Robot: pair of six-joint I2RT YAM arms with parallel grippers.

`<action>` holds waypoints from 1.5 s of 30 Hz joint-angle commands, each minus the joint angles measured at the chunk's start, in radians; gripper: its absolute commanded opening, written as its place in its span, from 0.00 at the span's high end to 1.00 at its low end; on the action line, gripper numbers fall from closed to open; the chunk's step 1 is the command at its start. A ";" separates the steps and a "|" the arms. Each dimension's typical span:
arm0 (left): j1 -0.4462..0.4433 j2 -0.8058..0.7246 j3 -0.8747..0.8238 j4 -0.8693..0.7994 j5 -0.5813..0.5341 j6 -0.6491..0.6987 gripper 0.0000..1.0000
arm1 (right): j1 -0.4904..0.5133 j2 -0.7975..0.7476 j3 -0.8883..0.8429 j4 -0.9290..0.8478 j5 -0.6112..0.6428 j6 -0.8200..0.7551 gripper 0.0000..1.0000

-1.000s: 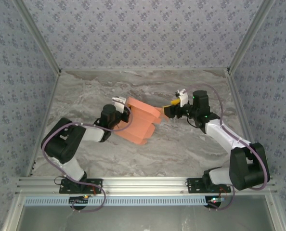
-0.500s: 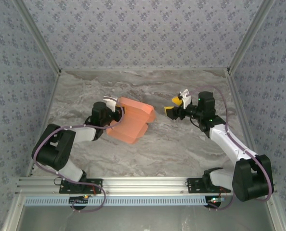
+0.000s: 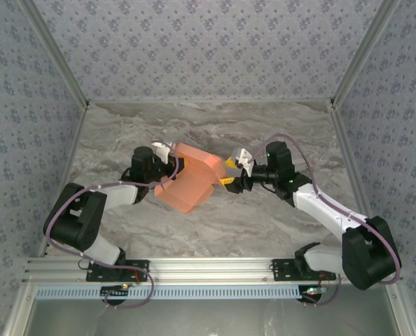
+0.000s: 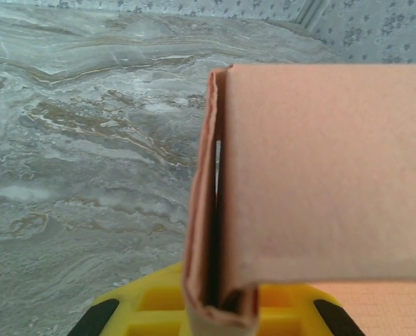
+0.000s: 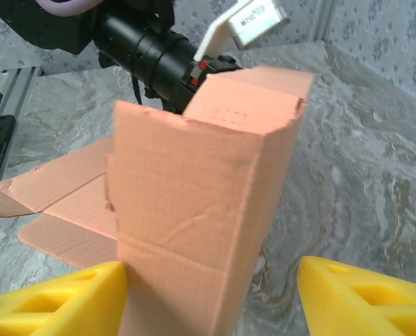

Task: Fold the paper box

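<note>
The paper box [image 3: 189, 185], salmon-orange cardboard partly folded into a sleeve, is held up over the middle of the table. My left gripper [image 3: 169, 165] is shut on its left wall; the left wrist view shows doubled cardboard layers [image 4: 206, 210] pinched between the yellow fingers [image 4: 159, 301]. My right gripper [image 3: 228, 177] is open at the box's right end. In the right wrist view the box's corner [image 5: 194, 210] stands between the yellow fingers [image 5: 61, 301], with the left finger against the cardboard and the right one apart. Unfolded flaps [image 5: 61, 203] spread behind to the left.
The marble-patterned table [image 3: 264, 217] is walled with patterned panels at the back and sides. An aluminium rail [image 3: 208, 267] runs along the near edge by the arm bases. The left arm's wrist [image 5: 152, 52] shows behind the box in the right wrist view.
My right gripper has swung left from open table to straddle the box's right end. The left gripper has shifted the box left and turned it a little, still gripping it.
</note>
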 commanded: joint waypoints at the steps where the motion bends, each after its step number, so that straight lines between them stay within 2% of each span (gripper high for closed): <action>1: 0.005 -0.040 0.028 0.032 0.051 -0.042 1.00 | 0.041 0.010 -0.015 0.122 0.079 -0.012 0.34; 4: 0.003 -0.044 0.024 0.034 0.056 -0.045 1.00 | 0.066 0.034 -0.015 0.219 0.137 0.057 0.37; 7: 0.002 -0.053 0.020 0.035 0.040 -0.049 1.00 | 0.086 0.053 0.006 0.233 0.177 0.089 0.39; 10: -0.001 -0.074 0.014 0.010 -0.023 -0.061 1.00 | 0.105 0.068 0.017 0.230 0.209 0.104 0.40; 12: -0.004 -0.101 0.010 -0.028 -0.112 -0.093 1.00 | 0.126 0.078 0.018 0.248 0.267 0.139 0.39; 17: -0.030 -0.147 -0.001 -0.040 -0.183 -0.070 1.00 | 0.155 0.103 0.024 0.267 0.342 0.181 0.39; 19: -0.031 -0.152 0.003 -0.058 -0.189 -0.052 1.00 | 0.151 0.096 0.025 0.250 0.307 0.174 0.37; 23: -0.021 -0.154 0.003 -0.075 -0.175 -0.039 1.00 | 0.098 0.043 0.045 0.100 0.069 0.076 0.31; 28: -0.003 -0.146 0.018 -0.085 -0.105 0.001 1.00 | 0.031 -0.028 0.044 -0.020 -0.087 -0.009 0.27; 32: 0.005 -0.142 0.036 -0.110 -0.057 0.033 1.00 | -0.025 -0.068 0.040 -0.045 -0.110 -0.016 0.26; 36: 0.008 -0.138 0.051 -0.137 -0.031 0.054 1.00 | -0.088 -0.100 0.025 -0.002 -0.190 0.017 0.26; 39: 0.009 -0.135 0.051 -0.144 -0.022 0.063 1.00 | -0.120 -0.094 0.034 0.019 -0.157 0.031 0.26; 42: 0.008 -0.129 0.052 -0.146 -0.013 0.061 1.00 | -0.116 -0.047 0.069 -0.002 -0.157 0.050 0.27; 45: 0.008 -0.122 0.055 -0.145 -0.003 0.057 1.00 | -0.063 -0.001 0.086 -0.017 -0.147 0.048 0.30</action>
